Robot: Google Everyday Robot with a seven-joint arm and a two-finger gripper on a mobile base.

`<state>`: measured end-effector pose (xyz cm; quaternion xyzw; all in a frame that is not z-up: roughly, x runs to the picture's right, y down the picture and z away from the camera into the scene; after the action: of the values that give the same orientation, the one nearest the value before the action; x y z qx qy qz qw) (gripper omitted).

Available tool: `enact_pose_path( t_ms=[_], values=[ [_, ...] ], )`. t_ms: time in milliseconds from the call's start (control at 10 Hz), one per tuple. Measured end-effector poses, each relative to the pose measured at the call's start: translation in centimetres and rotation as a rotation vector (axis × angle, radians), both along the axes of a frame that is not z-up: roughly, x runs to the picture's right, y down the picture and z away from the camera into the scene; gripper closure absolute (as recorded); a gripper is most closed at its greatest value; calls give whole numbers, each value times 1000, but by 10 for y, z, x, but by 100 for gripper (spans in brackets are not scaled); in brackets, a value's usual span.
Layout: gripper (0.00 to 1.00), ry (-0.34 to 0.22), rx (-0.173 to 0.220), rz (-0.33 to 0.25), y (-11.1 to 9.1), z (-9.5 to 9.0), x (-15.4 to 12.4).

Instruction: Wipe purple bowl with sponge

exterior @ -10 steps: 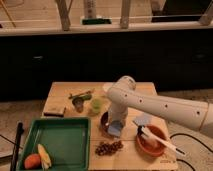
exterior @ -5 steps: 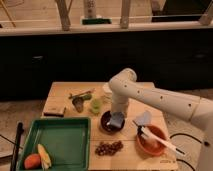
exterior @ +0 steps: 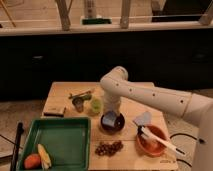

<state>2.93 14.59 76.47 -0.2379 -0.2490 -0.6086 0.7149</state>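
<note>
One white robot arm (exterior: 150, 97) is seen reaching in from the right over a wooden table (exterior: 62, 95), with its gripper (exterior: 111, 114) positioned over the purple bowl (exterior: 120, 127) near the table's middle. A blue-grey sponge (exterior: 108, 120) is pinched between the fingers and held down inside the bowl. Just left of the bowl a pale green cup (exterior: 96, 105) is set, with a small metal cup (exterior: 78, 104) beside it and a tan block (exterior: 54, 110) nearer the left edge. A green tray (exterior: 60, 131) is placed at the front left, holding an orange fruit (exterior: 32, 161) and a yellow item (exterior: 44, 156). Dark grapes (exterior: 109, 148) are laid in front of the purple bowl. To the right, an orange bowl (exterior: 148, 148) is shown with a white utensil (exterior: 162, 143) resting across it, and a grey-blue scrap (exterior: 143, 119) lies just behind.
</note>
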Motion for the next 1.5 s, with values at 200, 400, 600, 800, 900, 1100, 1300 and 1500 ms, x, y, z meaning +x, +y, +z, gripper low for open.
enact_pose_path(
  t_ms=[200,400,600,800,900,1100,1300,1500],
  values=[
    [100,-16,-10,-25,19,-12,0],
    [100,6,-22,-30,31,-11,16],
    [100,62,-28,2,25,4,41],
    [100,89,-30,28,12,22,43],
    [100,97,-26,36,6,27,44],
    [100,80,-14,32,-3,26,29],
    [100,29,-3,15,-6,16,11],
    [100,-31,-1,-17,-1,-1,-2]
  ],
)
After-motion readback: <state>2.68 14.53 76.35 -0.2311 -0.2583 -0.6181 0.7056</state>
